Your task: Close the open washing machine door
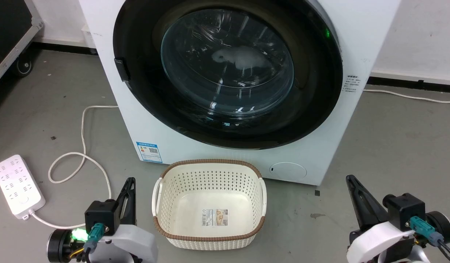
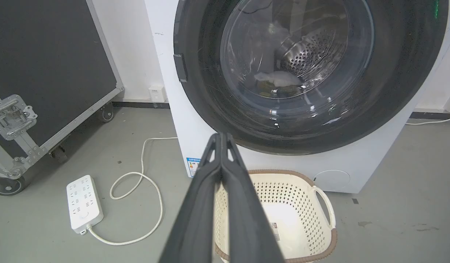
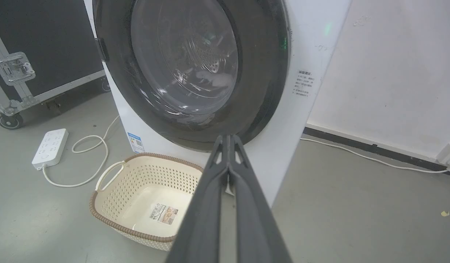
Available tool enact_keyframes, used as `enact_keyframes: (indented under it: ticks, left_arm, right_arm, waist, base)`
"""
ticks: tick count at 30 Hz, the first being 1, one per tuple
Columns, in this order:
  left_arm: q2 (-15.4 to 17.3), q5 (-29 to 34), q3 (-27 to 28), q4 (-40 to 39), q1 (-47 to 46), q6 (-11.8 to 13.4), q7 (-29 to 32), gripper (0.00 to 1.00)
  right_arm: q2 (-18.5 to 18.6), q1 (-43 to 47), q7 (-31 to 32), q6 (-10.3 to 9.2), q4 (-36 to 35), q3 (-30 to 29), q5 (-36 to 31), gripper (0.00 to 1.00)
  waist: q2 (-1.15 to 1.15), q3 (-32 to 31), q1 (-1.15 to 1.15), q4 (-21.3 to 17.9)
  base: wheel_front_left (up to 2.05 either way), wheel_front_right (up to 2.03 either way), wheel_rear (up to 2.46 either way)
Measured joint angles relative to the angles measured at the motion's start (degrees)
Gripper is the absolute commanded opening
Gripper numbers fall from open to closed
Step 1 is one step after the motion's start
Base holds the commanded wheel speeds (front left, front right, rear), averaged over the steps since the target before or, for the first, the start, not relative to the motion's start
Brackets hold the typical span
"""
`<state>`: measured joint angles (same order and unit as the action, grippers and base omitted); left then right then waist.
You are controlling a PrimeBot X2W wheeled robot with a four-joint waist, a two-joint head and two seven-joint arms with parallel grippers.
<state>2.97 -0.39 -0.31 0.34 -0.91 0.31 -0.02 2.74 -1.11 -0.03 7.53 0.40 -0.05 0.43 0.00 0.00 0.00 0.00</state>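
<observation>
The washing machine door point(image 1: 228, 73) looks flat against the front of the washing machine point(image 1: 137, 120), so I think it is shut or nearly shut. Your left gripper point(image 1: 130, 183) and right gripper point(image 1: 351, 182) sit low in front of the machine, fingers pressed together, holding nothing. If it needs a push, press slowly on the black ring by the latch point(image 1: 121, 69), not on the glass.

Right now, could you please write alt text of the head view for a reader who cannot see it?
A white washing machine stands ahead, its round black washing machine door looking shut against the front. A cream basket sits on the floor before it, a power strip at left. The left gripper and right gripper rest shut at the lower corners.
</observation>
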Motion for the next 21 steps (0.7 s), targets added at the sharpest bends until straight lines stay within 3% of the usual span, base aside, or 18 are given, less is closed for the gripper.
enact_keyframes:
  ticks: [21]
  left_arm:
    - [-0.05,0.24,0.18,-0.05,0.08,-0.01,0.0,0.0]
  right_arm:
    - [0.0,0.03,0.0,0.0,-0.05,0.03,0.0,0.0]
  waist:
    - [0.0,0.0,0.0,0.0]
  base:
    - [0.0,0.0,0.0]
